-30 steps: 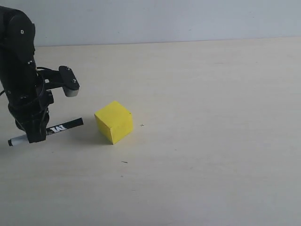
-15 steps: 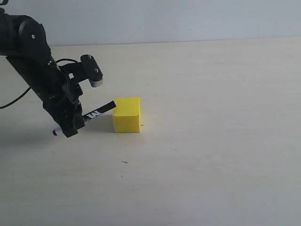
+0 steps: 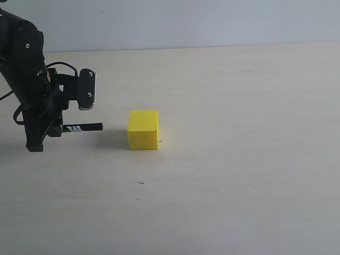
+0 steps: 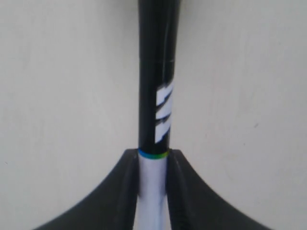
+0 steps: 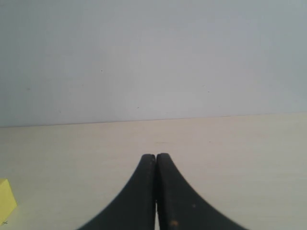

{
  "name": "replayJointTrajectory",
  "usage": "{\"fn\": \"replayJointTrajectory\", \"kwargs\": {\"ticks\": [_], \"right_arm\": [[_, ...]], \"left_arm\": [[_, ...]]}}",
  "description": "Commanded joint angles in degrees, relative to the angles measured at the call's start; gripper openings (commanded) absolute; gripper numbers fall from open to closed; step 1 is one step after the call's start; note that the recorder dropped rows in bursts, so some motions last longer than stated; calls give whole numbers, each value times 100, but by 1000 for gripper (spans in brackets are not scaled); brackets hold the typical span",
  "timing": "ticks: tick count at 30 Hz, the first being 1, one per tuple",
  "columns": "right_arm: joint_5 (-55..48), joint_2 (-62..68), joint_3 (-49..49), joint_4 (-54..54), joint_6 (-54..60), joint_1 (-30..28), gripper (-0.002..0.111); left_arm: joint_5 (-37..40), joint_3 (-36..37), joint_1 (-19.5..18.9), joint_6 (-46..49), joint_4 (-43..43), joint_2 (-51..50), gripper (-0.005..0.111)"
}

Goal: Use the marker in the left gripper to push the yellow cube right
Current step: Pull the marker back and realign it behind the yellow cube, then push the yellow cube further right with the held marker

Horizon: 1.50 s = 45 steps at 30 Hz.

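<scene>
Exterior: raised, oblique over table (image 3: 239, 186). Left wrist: close, facing down. Right wrist: low, level; shares yellow cube (image 3: 143, 129) with exterior.

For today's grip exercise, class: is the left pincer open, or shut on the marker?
Shut on the marker: in the left wrist view, both fingers of the left pincer press against its white barrel.

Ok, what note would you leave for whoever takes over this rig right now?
Left gripper: shut on the marker, which is held roughly level with its black end pointing at the yellow cube.
Right gripper: shut, empty, away from the work.
Cube: on the table, to the right of the marker tip, with a clear gap between them.
Done: in the last second a push moved the cube right and squared it up. The marker has since backed off.
Left: if it should go further right, close the gap and push again.
</scene>
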<state>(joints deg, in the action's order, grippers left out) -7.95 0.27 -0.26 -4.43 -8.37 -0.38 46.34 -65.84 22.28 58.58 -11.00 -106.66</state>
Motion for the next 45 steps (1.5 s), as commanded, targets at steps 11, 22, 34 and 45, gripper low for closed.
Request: {"fn": "replayJointTrajectory", "kwargs": {"ticks": [11, 22, 34, 45], "right_arm": [[27, -27, 26, -9, 24, 5, 0], [27, -27, 26, -9, 24, 5, 0], [27, -27, 26, -9, 24, 5, 0], [27, -27, 26, -9, 12, 5, 0]], "left_arm": [[788, -1465, -230, 800, 415, -1206, 0], [730, -1476, -230, 1608, 914, -1241, 0], [398, -1476, 256, 2261, 2156, -1253, 0], [774, -1627, 233, 1386, 1753, -1265, 0]]}}
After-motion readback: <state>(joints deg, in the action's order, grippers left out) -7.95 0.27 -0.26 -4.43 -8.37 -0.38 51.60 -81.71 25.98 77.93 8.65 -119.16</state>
